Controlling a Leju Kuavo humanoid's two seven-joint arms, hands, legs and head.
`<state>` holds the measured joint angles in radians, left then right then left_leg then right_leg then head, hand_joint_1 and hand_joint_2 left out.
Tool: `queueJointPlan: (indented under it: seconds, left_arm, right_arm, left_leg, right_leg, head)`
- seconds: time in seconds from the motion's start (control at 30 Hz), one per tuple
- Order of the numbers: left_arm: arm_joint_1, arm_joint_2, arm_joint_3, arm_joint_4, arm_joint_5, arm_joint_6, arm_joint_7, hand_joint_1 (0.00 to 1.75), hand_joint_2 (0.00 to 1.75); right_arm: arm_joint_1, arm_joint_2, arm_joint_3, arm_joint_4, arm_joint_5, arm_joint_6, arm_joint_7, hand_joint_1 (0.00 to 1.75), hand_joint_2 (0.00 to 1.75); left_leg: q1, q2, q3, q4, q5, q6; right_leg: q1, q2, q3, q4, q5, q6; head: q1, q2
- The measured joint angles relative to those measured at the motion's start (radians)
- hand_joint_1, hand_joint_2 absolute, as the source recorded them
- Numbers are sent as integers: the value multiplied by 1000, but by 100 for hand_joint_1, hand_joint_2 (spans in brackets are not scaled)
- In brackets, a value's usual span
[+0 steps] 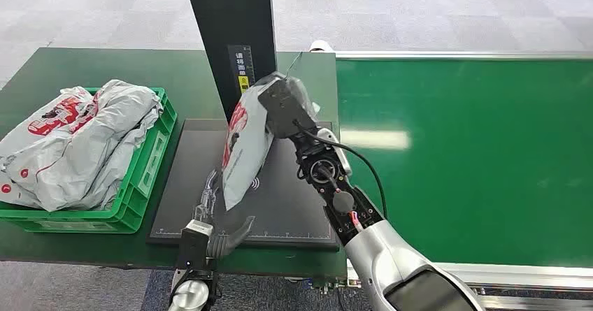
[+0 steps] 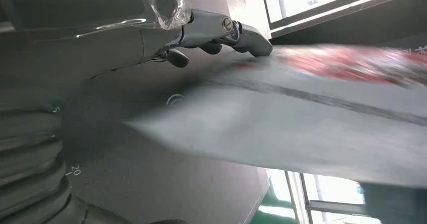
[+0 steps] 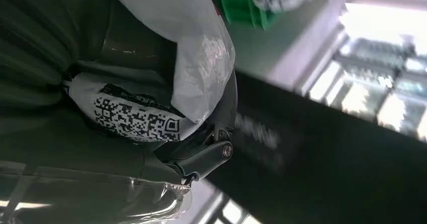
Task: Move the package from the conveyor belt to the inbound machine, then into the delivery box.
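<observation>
Package (image 1: 245,150) hangs over the inbound machine's scan pad (image 1: 280,206), grasped by your right hand (image 1: 283,105), so lower it flat, label up, while your empty, spread left hand (image 1: 217,230) steadies its lower edge.

Crate (image 1: 150,164) left of scanner pad (image 1: 280,206)

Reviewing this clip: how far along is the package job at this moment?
Done: the package is off the conveyor belt. In hand: the right hand grips its top and holds it upright over the inbound machine's black platform, lower end near or on the surface; the left hand waits open near its lower end. Left: moving it into the green delivery box, which already holds other bags.
</observation>
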<state>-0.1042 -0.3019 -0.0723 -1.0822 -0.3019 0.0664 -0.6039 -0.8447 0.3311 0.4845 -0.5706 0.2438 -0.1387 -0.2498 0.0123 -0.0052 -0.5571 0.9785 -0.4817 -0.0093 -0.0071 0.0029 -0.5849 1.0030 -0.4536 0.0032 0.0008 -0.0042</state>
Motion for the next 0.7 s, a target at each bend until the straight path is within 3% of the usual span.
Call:
queueJointPlan:
  seconds: [0.13, 0.2, 0.27, 0.33, 0.5, 0.7]
  left_arm:
    - [1, 5, 4, 2, 7, 0, 3, 0, 175]
    - [3, 9, 7, 3, 13, 1, 5, 0, 175]
    - [7, 13, 12, 3, 18, 2, 9, 0, 175]
    - [13, 17, 15, 3, 22, 4, 13, 0, 175]
    - [28, 20, 17, -7, 25, 7, 24, 0, 175]
    - [60, 27, 16, -57, 28, 22, 34, 0, 175]
  right_arm:
    - [-11, 0, 116, 60, -55, 107, 62, 175, 175]
    - [-19, 0, 178, 89, -71, 151, 92, 161, 175]
    - [-27, 0, 225, 112, -79, 183, 110, 73, 175]
    - [-37, 0, 265, 132, -78, 213, 118, 0, 175]
    - [-51, -2, 313, 163, -45, 195, 82, 0, 175]
    - [-34, -23, 271, 153, -26, 141, -31, 0, 175]
  left_leg:
    - [0, 0, 0, 0, 0, 0]
    - [0, 0, 0, 0, 0, 0]
    - [0, 1, 0, 0, 0, 0]
    - [0, 2, 0, 0, 0, 0]
    - [0, 2, 1, 0, 0, 0]
    - [0, 1, 1, 0, 0, 0]
  right_leg:
    - [0, 0, -1, 0, 0, 0]
    - [0, 0, -1, 0, 0, 0]
    - [0, 0, -1, 0, 0, 0]
    - [0, 0, -1, 0, 0, 0]
    - [0, 0, -1, 0, 0, 0]
    - [0, 0, -1, 0, 0, 0]
  head:
    - [0, 0]
    - [0, 0]
    - [0, 0]
    - [0, 0]
    - [0, 0]
    - [0, 0]
